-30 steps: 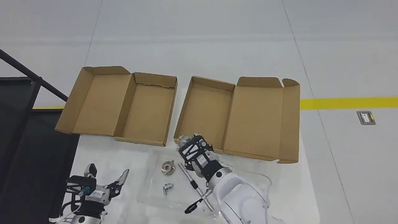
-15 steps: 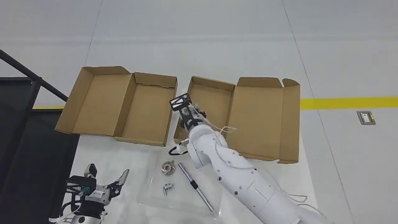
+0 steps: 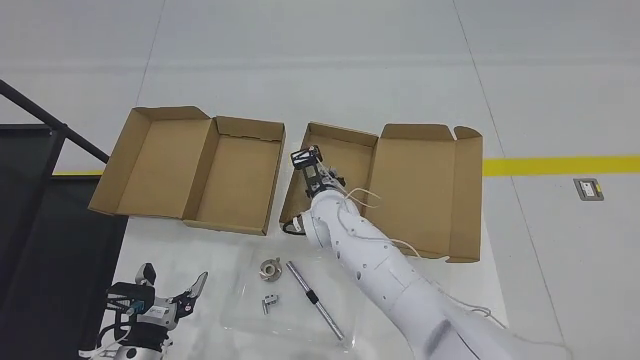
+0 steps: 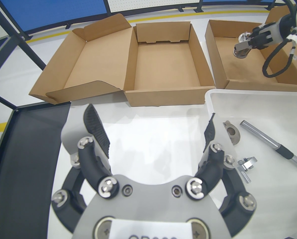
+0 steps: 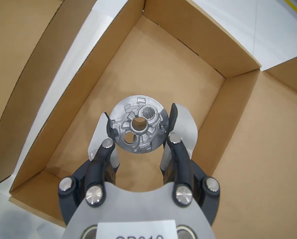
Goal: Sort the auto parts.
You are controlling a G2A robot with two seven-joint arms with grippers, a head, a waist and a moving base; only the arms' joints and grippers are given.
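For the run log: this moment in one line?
right gripper: shut on round metal part, over right-hand box | left gripper: open, beside tray holding rod, two small parts

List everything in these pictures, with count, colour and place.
cardboard boxes: 2, brown, lids folded open, side by side at the table's far side; left box, right box
disc: 1, silver, held above the right box's floor
tray: 1, clear plastic, on the table in front of the right box
rod: 1, silver, lying in the tray
ring: 1, grey metal, in the tray beside the rod's end
bracket: 1, silver, in the tray, nearer the robot than the ring
panel: 1, black, at the table's left edge
table: 1, white, under everything
left gripper: open, high over the table beside the tray
right gripper: shut on the disc, over the right box
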